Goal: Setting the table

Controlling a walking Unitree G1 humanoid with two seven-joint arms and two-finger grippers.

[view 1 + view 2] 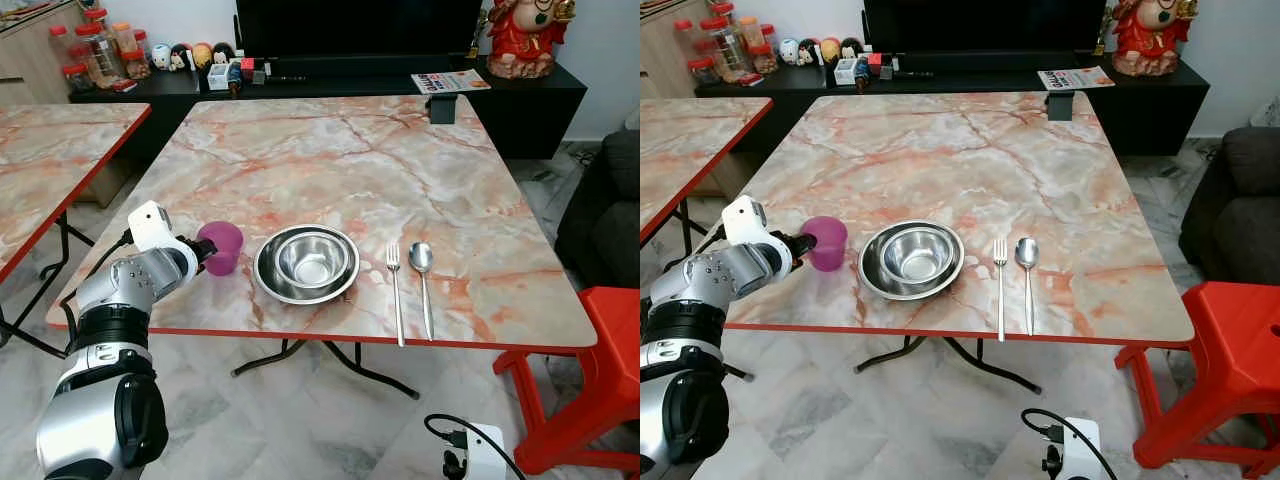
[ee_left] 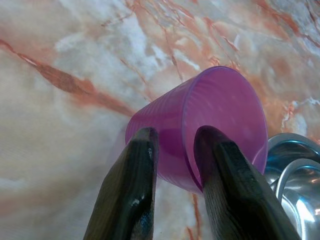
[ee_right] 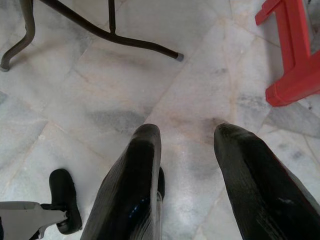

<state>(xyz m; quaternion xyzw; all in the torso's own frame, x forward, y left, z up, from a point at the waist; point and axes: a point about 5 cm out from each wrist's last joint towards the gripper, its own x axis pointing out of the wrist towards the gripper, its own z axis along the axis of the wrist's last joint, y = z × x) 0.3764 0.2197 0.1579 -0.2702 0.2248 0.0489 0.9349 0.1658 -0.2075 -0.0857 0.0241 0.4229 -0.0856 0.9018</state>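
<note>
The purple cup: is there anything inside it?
Inside the purple cup is one finger of the left gripper. No contents show; its bottom is hidden.

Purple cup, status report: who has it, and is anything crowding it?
Left gripper open around purple cup's wall, one finger inside the rim, cup on the table. Steel bowls close beside it. Right gripper open, idle over the floor.

Red plastic stool (image 1: 590,375) on marble floor (image 3: 125,105) beside bench's right edge. Black low cabinet (image 1: 520,95) along back wall, dark TV screen (image 1: 355,25) on it. Red figurine (image 1: 522,35) at cabinet's right end, magazine (image 1: 450,81) just beside it. Jars with red lids (image 1: 95,45) at far left, small toy figures (image 1: 185,55) near them. Dark sofa (image 1: 1240,200) at right. Second marble-top table (image 1: 50,160) at left
</note>
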